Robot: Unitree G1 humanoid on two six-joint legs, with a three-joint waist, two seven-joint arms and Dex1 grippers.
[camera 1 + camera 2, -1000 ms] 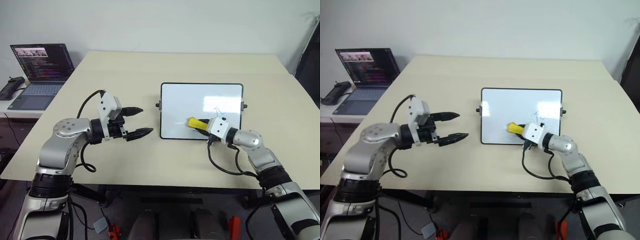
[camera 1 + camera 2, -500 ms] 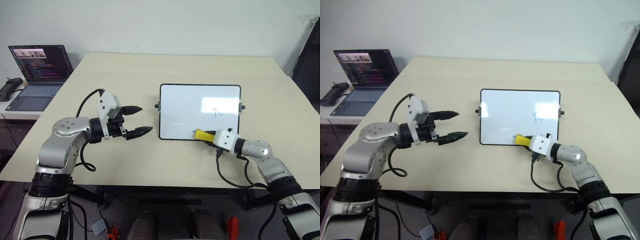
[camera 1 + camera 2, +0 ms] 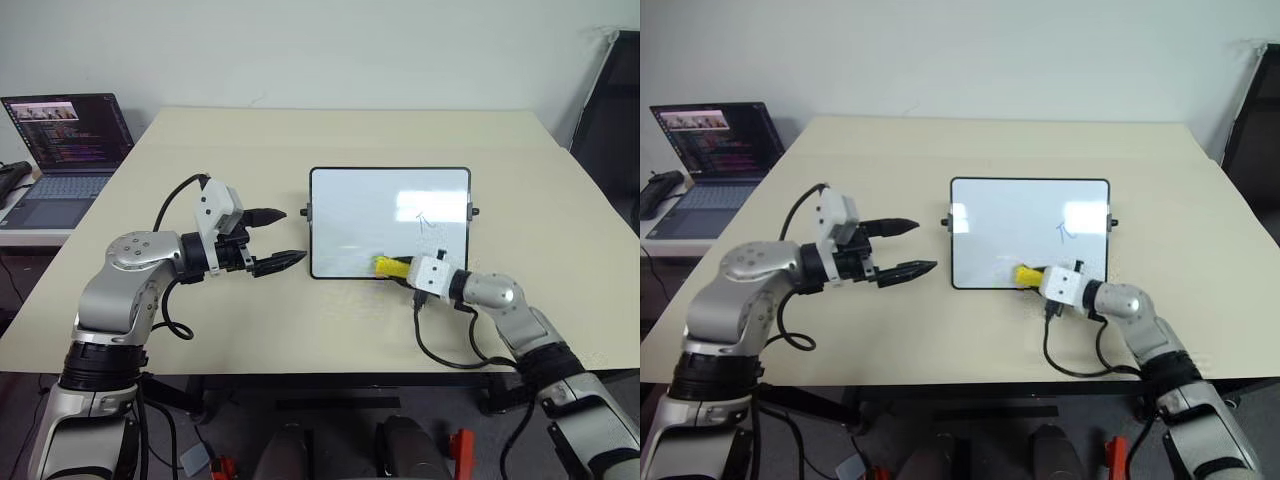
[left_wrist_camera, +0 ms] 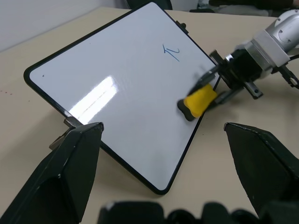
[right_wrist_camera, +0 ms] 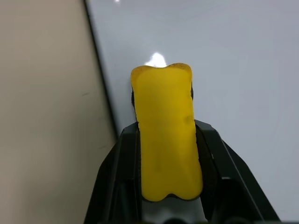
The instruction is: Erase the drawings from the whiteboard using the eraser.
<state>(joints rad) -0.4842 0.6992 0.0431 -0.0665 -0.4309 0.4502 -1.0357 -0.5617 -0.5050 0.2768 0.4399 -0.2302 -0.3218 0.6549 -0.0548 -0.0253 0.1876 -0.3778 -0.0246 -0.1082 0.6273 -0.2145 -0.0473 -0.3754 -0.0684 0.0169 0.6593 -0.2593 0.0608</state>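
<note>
The whiteboard (image 3: 355,215) stands tilted back on the table, its white surface bearing a small blue drawing (image 3: 421,217) near its far right part, also seen as a drawing (image 4: 172,52) in the left wrist view. My right gripper (image 3: 399,270) is shut on the yellow eraser (image 3: 386,265), which rests on the board's near edge, right of middle. The right wrist view shows the eraser (image 5: 166,135) clamped between both black fingers (image 5: 126,154). Left of the board my left gripper (image 3: 292,235) hovers open and holds nothing.
An open laptop (image 3: 65,140) sits on a side table at the far left, beside a black device (image 3: 660,188). A black cable (image 3: 440,350) loops from my right wrist over the beige table (image 3: 330,320) near its front edge.
The right gripper slid the eraser from further in on the board to its near edge. The left gripper kept its place. The whole picture shifted as the camera moved.
</note>
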